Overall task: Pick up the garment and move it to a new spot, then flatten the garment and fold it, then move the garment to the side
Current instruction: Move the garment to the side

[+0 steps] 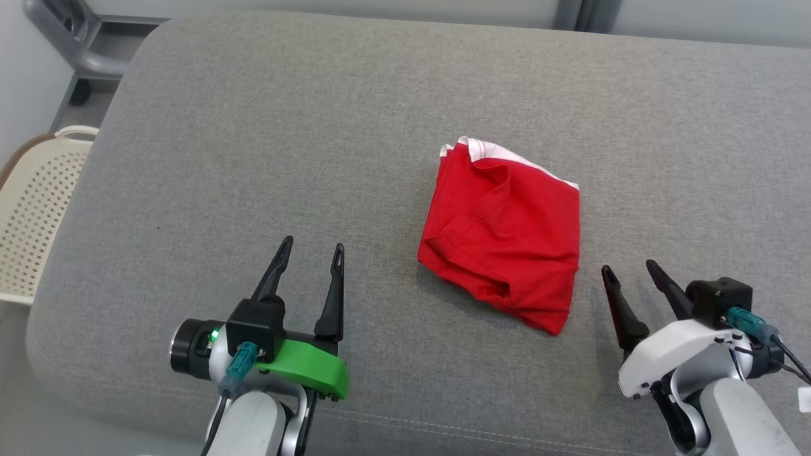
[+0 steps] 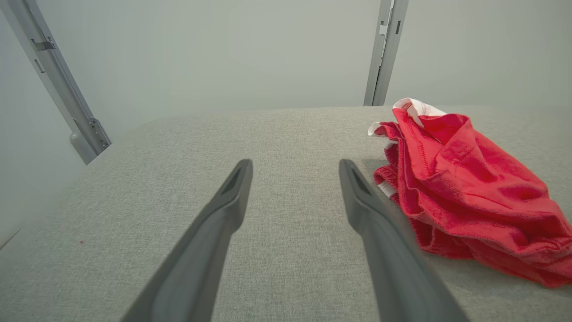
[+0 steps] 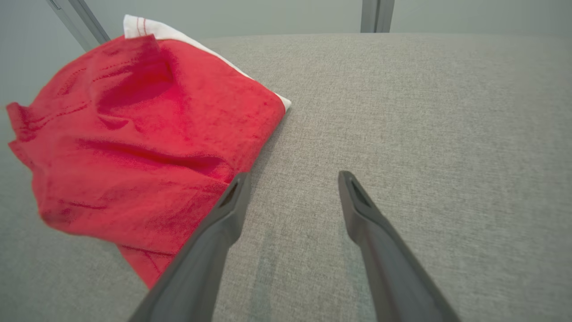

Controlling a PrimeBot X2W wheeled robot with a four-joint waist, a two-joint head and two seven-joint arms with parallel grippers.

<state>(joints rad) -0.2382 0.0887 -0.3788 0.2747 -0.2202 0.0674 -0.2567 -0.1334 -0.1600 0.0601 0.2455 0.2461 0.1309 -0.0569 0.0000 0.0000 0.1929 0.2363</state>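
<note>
Grey upholstery, a broad cushioned surface (image 1: 253, 126), took up most of the head view, with a pale perforated basket (image 1: 38, 209) off its left edge. The red garment (image 1: 504, 234) lay right of the surface's middle in a loose, rumpled bundle of several layers, its white trim (image 1: 500, 151) showing along the far edge. It looked like thin, soft knit: light, limp, not slippery or fragile, and likely to sag and fall open once lifted. A pinch through all the layers at a near corner or along the thicker hemmed edge would probably hold better than a pinch on the flat middle. The right gripper (image 1: 629, 268) hovered just beside the bundle's near right corner, its jaws spread wide, gripping nothing and apparently clear of the cloth. The left gripper (image 1: 313, 246), equally wide and empty, hung over bare upholstery well to the garment's left.
</note>
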